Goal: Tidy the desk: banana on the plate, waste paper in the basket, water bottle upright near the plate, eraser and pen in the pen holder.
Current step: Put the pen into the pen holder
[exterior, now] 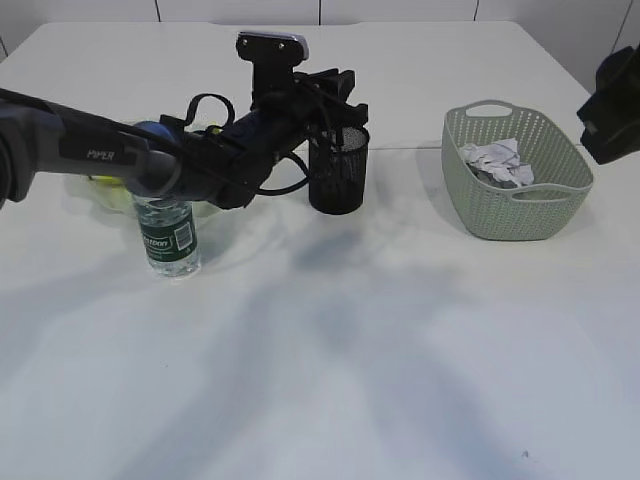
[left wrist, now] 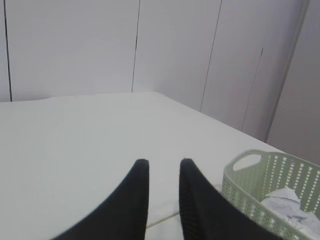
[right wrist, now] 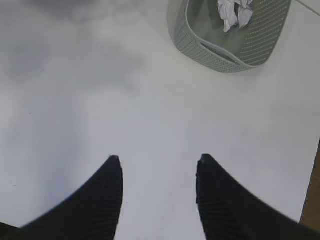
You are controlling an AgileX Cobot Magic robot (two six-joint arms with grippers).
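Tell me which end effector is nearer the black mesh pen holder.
Left. The left end effector hovers right above the black mesh pen holder; the right end effector is far off to the right, beyond the green basket.

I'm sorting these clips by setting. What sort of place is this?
Probably a lab mock-up of a desk: a bare white table against plain panelled walls, holding only a mesh pen holder, a water bottle, a basket and a plate of something yellow.

The clear bottle (exterior: 168, 236), green-labelled, stands upright just before the plate (exterior: 88, 192) holding something yellow, mostly hidden. The black mesh holder (exterior: 338, 172) stands mid-bench. Crumpled paper (exterior: 502, 162) lies inside the green basket (exterior: 520, 210).
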